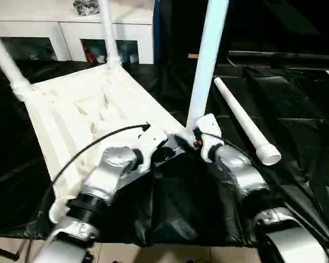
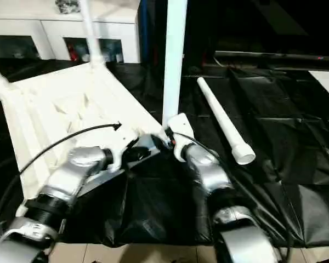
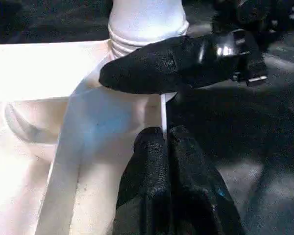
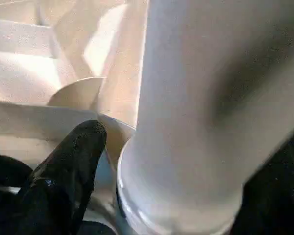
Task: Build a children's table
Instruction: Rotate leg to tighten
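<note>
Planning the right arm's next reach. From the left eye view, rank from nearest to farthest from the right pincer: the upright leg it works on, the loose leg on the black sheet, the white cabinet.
1. Upright leg, at the right pincer.
2. Loose leg, lying to its right.
3. White cabinet, far back left.

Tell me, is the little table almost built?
More than halfway. Two far legs already stand in the upside-down tabletop. The right gripper is on a third leg at the near corner while the left gripper pinches the rim. The last leg lies loose.
</note>
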Motion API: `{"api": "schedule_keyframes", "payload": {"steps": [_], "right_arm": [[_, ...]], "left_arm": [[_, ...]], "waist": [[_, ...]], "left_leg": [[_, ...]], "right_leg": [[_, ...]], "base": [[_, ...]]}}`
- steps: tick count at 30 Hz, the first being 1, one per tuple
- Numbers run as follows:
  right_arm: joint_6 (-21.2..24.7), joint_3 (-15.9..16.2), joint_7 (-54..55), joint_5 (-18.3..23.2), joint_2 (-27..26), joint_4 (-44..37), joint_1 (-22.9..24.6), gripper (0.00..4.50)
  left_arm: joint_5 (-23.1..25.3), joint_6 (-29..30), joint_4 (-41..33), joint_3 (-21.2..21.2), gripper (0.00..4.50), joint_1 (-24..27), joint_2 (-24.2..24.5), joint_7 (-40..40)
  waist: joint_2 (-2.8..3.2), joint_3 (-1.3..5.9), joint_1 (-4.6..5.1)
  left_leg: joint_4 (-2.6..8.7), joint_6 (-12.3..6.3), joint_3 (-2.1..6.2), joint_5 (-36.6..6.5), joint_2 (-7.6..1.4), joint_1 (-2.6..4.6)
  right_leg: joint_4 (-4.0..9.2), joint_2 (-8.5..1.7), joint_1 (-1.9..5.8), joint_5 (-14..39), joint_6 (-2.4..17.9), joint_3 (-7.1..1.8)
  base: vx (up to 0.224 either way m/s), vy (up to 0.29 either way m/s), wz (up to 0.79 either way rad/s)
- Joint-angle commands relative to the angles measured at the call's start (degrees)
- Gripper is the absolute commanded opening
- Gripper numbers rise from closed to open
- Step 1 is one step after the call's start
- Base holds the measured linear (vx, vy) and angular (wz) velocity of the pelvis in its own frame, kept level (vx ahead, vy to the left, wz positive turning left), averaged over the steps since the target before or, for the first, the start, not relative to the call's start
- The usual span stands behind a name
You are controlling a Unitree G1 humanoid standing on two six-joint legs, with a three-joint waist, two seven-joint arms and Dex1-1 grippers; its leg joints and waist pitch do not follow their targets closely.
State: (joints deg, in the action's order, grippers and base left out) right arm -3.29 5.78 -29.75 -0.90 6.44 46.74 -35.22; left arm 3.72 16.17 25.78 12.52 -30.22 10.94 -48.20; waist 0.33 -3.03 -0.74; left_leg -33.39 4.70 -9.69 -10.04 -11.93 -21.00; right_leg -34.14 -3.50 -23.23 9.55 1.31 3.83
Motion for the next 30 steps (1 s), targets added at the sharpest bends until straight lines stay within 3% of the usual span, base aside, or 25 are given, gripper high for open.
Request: {"api": "schedule_keyframes", "payload": {"steps": [1, 4, 6, 10, 11, 14, 16, 24, 30], "right_arm": [[-1.2, 3.2, -5.8, -0.7, 0.8, -2.4, 1.6, 3.91], [-2.1, 4.2, -11.9, 0.0, 3.4, -5.9, 3.5, 3.91], [-3.2, 5.0, -15.5, 0.6, 5.1, -8.0, 4.6, 3.91], [-1.2, 6.0, -26.0, 4.8, 8.5, -13.6, 7.4, 3.91], [-1.0, 6.2, -27.0, 5.1, 8.9, -14.2, 7.6, 3.65], [0.8, 6.6, -30.7, 6.7, 9.9, -16.7, 8.6, 3.58], [2.0, 7.1, -32.9, 7.4, 10.3, -18.0, 9.1, 3.29], [4.2, 8.4, -35.0, 7.6, 10.9, -20.4, 10.4, 2.77], [5.0, 8.4, -31.5, 5.9, 9.3, -19.7, 10.9, 2.65]], "left_arm": [[-2.1, -2.6, -1.3, 1.8, 0.00, -0.5, 0.5, -4.7], [-3.1, -3.9, -1.1, 1.8, 0.00, -0.7, 2.8, -9.1], [-3.9, -5.7, -1.0, 2.1, 0.00, -0.9, 4.3, -12.2], [-5.3, -6.0, -0.8, 2.4, 0.00, -1.3, 6.8, -18.0], [-5.4, -6.0, -0.6, 2.5, 0.00, -1.5, 7.1, -18.5], [-6.3, -6.3, -0.3, 2.8, 0.00, -1.6, 7.9, -20.8], [-6.9, -6.3, -0.5, 3.2, 0.00, -1.4, 8.4, -22.6], [-6.6, -6.3, -0.3, 3.6, 0.00, -1.1, 9.1, -24.4], [-5.3, -5.7, 0.6, 2.4, 0.00, -0.9, 7.7, -18.7]], "waist": [[0.23, 3.94, -0.45], [0.18, 3.92, -0.84], [0.27, 3.80, -1.37], [0.23, 3.67, -1.91], [0.22, 3.66, -2.15], [0.18, 3.61, -2.46], [0.19, 3.68, -2.71], [0.06, 3.71, -2.82], [-0.10, 3.55, -2.81]], "left_leg": [[3.49, -3.45, -0.01, -12.6, -1.08, 0.21], [3.45, -4.03, -0.16, -12.2, -1.11, 0.34], [3.54, -3.96, -0.20, -13.2, -1.21, 0.62], [3.66, -3.54, -0.24, -14.5, -1.38, 0.84], [3.71, -3.43, -0.22, -14.3, -1.39, 0.73], [3.74, -3.21, -0.22, -14.5, -1.37, 0.85], [3.77, -3.01, -0.19, -13.9, -1.44, 0.71], [3.76, -2.73, -0.11, -13.0, -1.36, 0.60], [3.74, -2.38, -0.17, -13.6, -1.31, 0.74]], "right_leg": [[3.91, -3.81, 3.19, 11.1, 12.8, -2.46], [3.75, -3.72, 3.21, 9.5, 13.3, -2.52], [3.93, -3.84, 2.99, 11.0, 13.1, -2.57], [4.03, -3.76, 2.92, 12.7, 12.9, -2.69], [3.97, -3.78, 2.98, 12.9, 12.7, -2.67], [4.07, -3.82, 2.95, 13.8, 12.5, -2.69], [3.95, -3.85, 2.95, 13.6, 12.4, -2.68], [3.99, -3.95, 2.99, 14.3, 11.7, -2.66], [4.22, -3.98, 2.77, 16.2, 11.4, -2.67]], "base": [[0.000, 0.000, 0.00], [0.000, 0.000, 0.00], [0.000, 0.000, 0.00], [0.000, 0.000, 0.00], [0.000, 0.000, 0.00], [0.000, 0.000, 0.00], [0.000, 0.000, 0.00], [0.000, 0.000, 0.00], [0.000, 0.000, 0.00]]}}
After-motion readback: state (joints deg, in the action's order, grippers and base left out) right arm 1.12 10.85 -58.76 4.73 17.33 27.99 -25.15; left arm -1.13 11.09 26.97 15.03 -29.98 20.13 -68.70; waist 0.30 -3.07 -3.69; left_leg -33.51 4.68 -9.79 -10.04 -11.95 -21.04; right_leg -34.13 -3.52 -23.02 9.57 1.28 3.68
